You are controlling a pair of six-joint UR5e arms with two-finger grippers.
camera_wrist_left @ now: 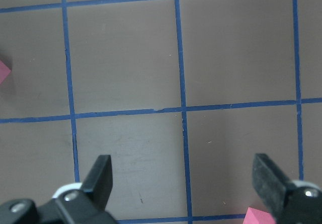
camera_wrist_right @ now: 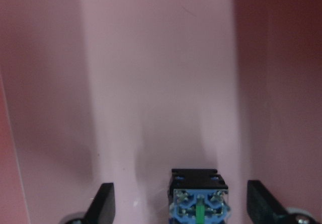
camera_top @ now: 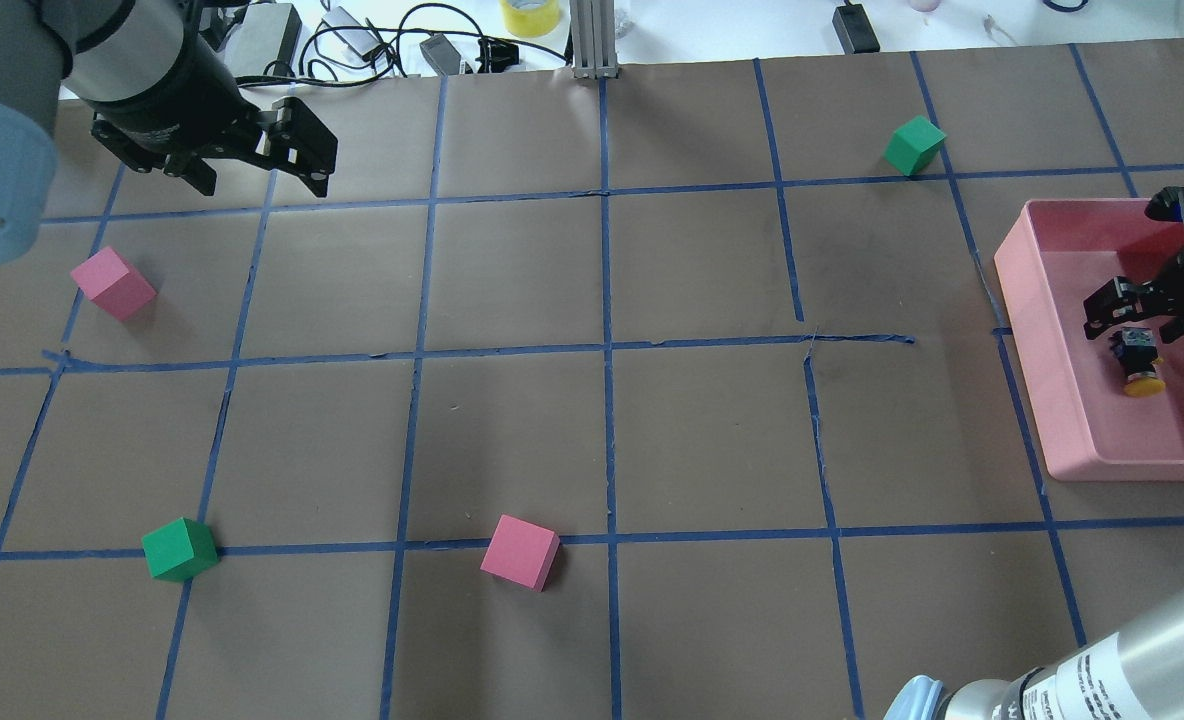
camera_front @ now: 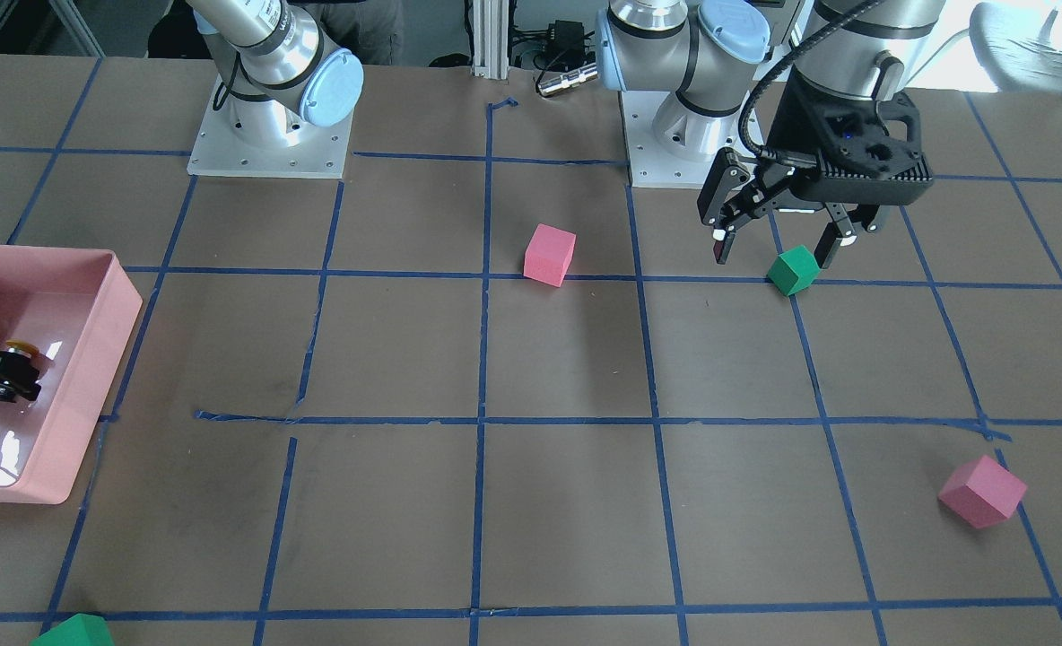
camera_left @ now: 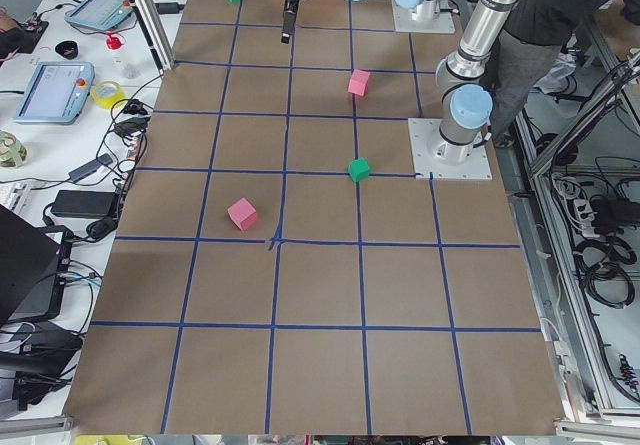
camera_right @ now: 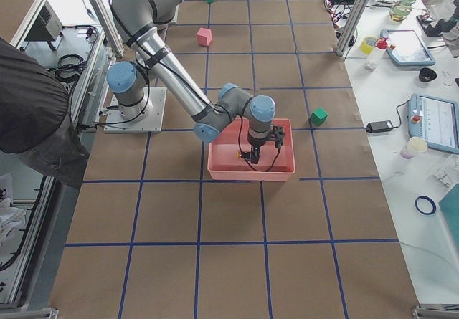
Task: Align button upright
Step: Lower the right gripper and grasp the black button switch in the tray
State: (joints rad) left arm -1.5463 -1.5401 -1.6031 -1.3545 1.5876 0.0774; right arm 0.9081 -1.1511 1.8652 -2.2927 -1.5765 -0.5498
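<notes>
Now you have the right tool (camera_wrist_right: 180,194) spread wide either side of the yellow-capped black push-button (camera_wrist_right: 199,199) in the pink plastic tray (camera_top: 1052,330), left tool (camera_wrist_left: 183,183) wide over the brown surface (camera_wrist_left: 126,58).

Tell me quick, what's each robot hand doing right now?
Left hand: open, holding nothing.
Right hand: open; the button lies between its fingers, not gripped.

Even, bright light (soft shadows)
</notes>
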